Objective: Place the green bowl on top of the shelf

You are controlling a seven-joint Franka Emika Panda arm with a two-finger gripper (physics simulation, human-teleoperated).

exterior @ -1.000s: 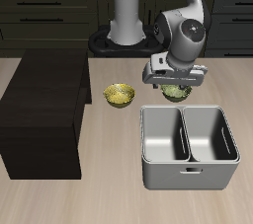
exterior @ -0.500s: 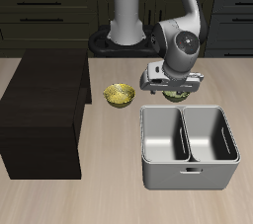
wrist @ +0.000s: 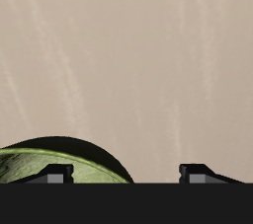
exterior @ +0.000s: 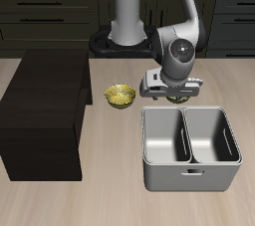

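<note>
Dark kitchen cabinets with slim handles stand behind a pale, wood-grained tabletop [exterior: 100, 195]. Toward the exterior view's near side, from one edge across: the shelf [exterior: 42, 111], a large, near-black, box-shaped wooden cabinet with a flat bare top; a small round yellow bowl [exterior: 121, 97] with a patterned inside, just beside the shelf; the tool [exterior: 172, 93], lowered over the green bowl [exterior: 178, 97], of which only a thin olive sliver shows beneath the wrist; and a grey metal bin [exterior: 191, 148] with two rectangular compartments, both showing only bare floor. The wrist view shows a curved, ribbed olive segment of the green bowl [wrist: 64, 164] on the tabletop, cut off by the tool's dark body; two grey fingertips [wrist: 57, 176] stand apart, one over the bowl's rim. Whether they grip the rim cannot be made out.
</note>
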